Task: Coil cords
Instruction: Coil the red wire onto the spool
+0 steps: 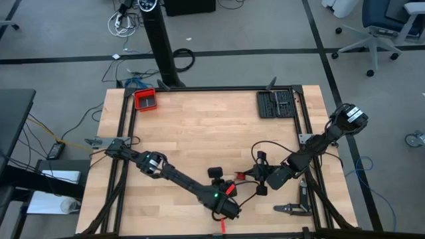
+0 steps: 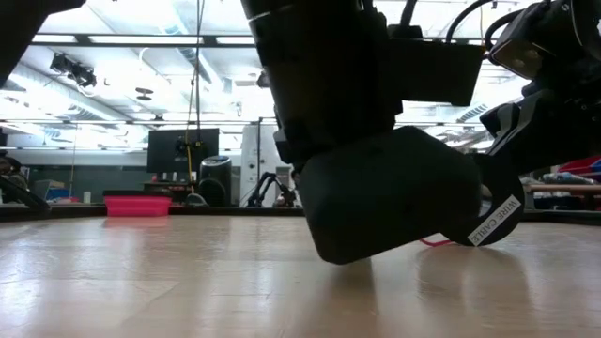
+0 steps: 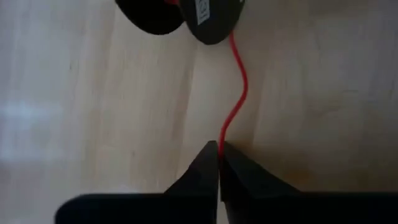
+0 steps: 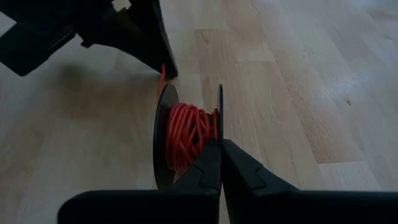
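A thin red cord [image 3: 239,87] is partly wound on a small black spool [image 4: 166,140], which stands on its rim on the table near the front centre [image 1: 247,176]. My left gripper [image 3: 219,148] is shut on the cord's free run just in front of the spool [image 1: 230,189]. My right gripper [image 4: 220,144] is shut at the spool. In the low view my left gripper's dark body [image 2: 376,188] fills the middle. The labelled spool disc [image 2: 498,221] and a bit of red cord [image 2: 434,242] show behind it. My left gripper pinches the cord's free run [image 3: 222,138] between its two fingertips, a short way from the spool. The fingers lie low over the table and point at the spool, along the cord. The cord runs in a slack curve from the fingertips to the spool. My right gripper pinches the rim of one thin spool flange [image 4: 219,118] between its two fingertips. The fingers come low over the table from the right side. The spool stands upright on its rim on the table, the wound red cord [image 4: 186,137] beside the fingers.
A red tray [image 1: 145,99] stands at the far left of the table and a black tool case [image 1: 276,103] at the far right. A black cable [image 1: 275,147] loops by my right arm. A metal clamp [image 1: 290,208] lies at the front right.
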